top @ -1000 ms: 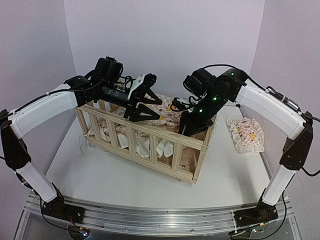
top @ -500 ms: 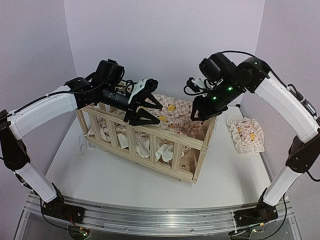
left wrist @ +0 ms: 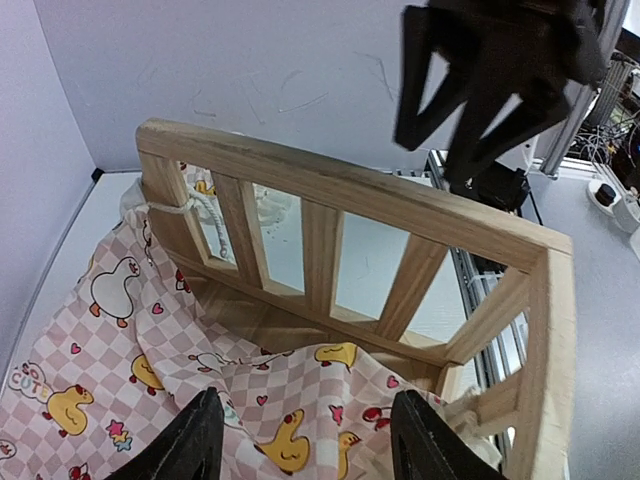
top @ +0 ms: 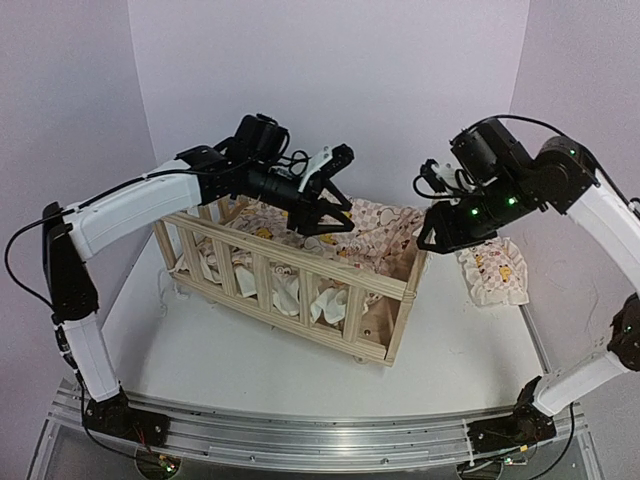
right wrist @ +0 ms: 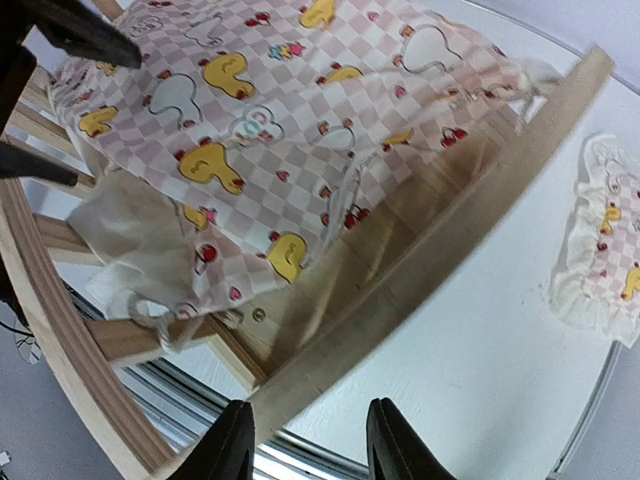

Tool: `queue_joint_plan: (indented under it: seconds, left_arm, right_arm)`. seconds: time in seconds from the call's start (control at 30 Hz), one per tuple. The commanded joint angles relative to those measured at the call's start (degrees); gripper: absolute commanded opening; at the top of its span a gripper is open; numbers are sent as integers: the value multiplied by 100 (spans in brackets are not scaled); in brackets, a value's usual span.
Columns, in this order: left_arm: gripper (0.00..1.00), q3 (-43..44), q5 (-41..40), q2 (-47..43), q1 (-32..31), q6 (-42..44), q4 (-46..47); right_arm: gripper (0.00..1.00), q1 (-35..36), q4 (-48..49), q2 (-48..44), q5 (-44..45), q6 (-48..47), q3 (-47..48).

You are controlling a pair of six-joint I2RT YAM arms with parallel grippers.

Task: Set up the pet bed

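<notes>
Both arms arch up and inward from their bases, the left end effector (top: 336, 192) stretched level toward the right with fingers spread wide, the right end effector (top: 432, 236) held high, tipped down-left, fingers likewise parted.

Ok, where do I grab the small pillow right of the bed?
On the small pillow, probably the ruffled rim facing the pet bed, coming down from above with the right gripper. It lies flat on the table, so only the frill offers a pinchable fold.
</notes>
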Motion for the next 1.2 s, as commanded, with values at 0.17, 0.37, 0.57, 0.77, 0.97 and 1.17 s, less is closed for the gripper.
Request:
queue_joint_plan:
  seconds: [0.17, 0.37, 0.57, 0.77, 0.97, 1.17]
  left_arm:
    - [67, 753, -1001, 940, -587, 1248, -1408]
    - [68, 973, -1383, 1461, -602, 1834, -1793]
    - [44, 654, -1498, 1514, -650, 1880, -1455]
    - [4, 660, -697, 1474, -651, 1353, -1015]
    - [0, 984, 372, 1493, -647, 441, -563]
    - [0, 1192, 1173, 1356, -653, -446, 155]
  right_arm:
    - [45, -95, 78, -1469, 333, 1092, -1723]
    - [46, -214, 771, -1878, 37, 1330, -2728]
    - [47, -851, 2380, -1928, -994, 1467, -3892]
    - [46, -1096, 3593, -1838, -1431, 1501, -4547]
    - [46, -1125, 4845, -1780, -1892, 1654, -5104]
    - [43, -1126, 5931, -1603, -2356, 2154, -5599]
